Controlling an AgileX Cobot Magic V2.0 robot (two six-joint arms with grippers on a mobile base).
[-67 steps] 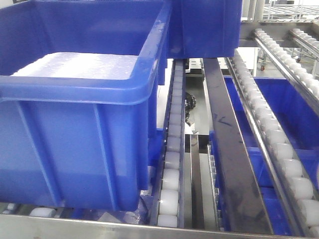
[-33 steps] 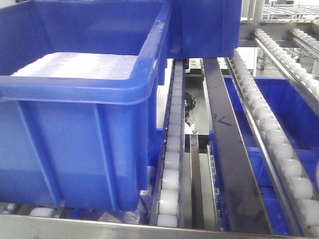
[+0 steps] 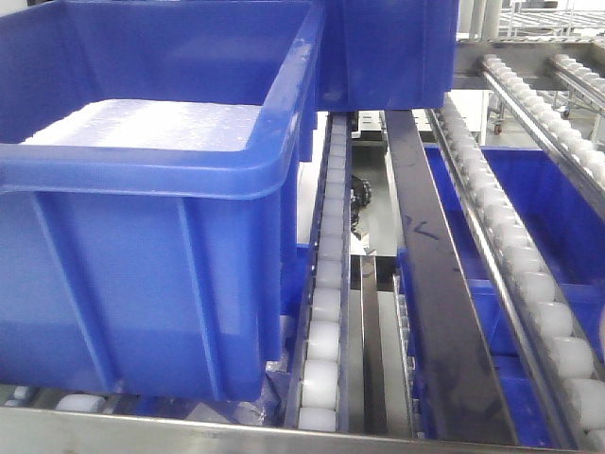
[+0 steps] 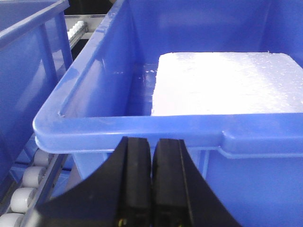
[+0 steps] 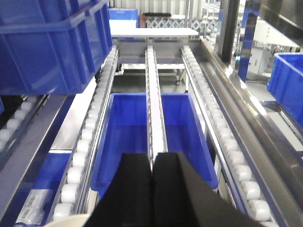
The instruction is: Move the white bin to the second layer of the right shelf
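Note:
A curved cream-white edge, probably the white bin's rim (image 5: pixel 71 220), shows only in the bottom left corner of the right wrist view, partly under my right gripper (image 5: pixel 151 157). That gripper is shut, nothing showing between its tips, and hangs over a sloped steel shelf level with white rollers (image 5: pixel 90 137); I cannot tell which layer it is. My left gripper (image 4: pixel 151 142) is shut too, just short of the front rim of a large blue crate (image 4: pixel 142 126). Neither gripper appears in the front view.
The blue crate (image 3: pixel 142 284) holds a white foam slab (image 3: pixel 142 123) and stands on the left of the rack. A second blue crate (image 3: pixel 388 57) stands behind it. Roller lanes (image 3: pixel 326 265) and a dark rail (image 3: pixel 430 284) run beside it. Another blue crate (image 5: pixel 132 127) lies on the level below.

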